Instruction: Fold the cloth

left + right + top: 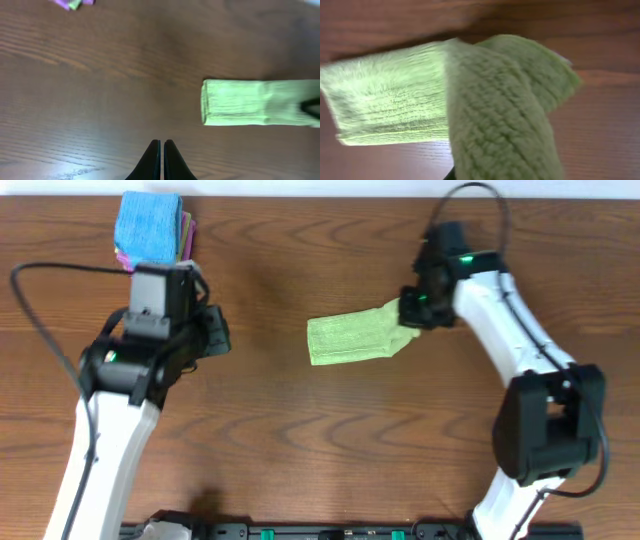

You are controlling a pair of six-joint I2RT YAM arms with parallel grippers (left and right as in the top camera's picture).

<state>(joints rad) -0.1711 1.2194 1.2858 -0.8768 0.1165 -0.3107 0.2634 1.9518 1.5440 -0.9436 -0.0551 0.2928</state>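
The lime-green cloth lies as a folded strip in the middle of the wooden table. My right gripper is shut on its right end, which is raised off the table. In the right wrist view this end drapes over the jaws and hides them, while the rest of the cloth lies flat beyond. My left gripper is shut on nothing, its fingers pressed together, and hovers over bare wood to the left of the cloth.
A stack of other folded cloths, blue on top with pink and purple beneath, sits at the table's back left, just behind the left arm. The right arm's base stands at the front right.
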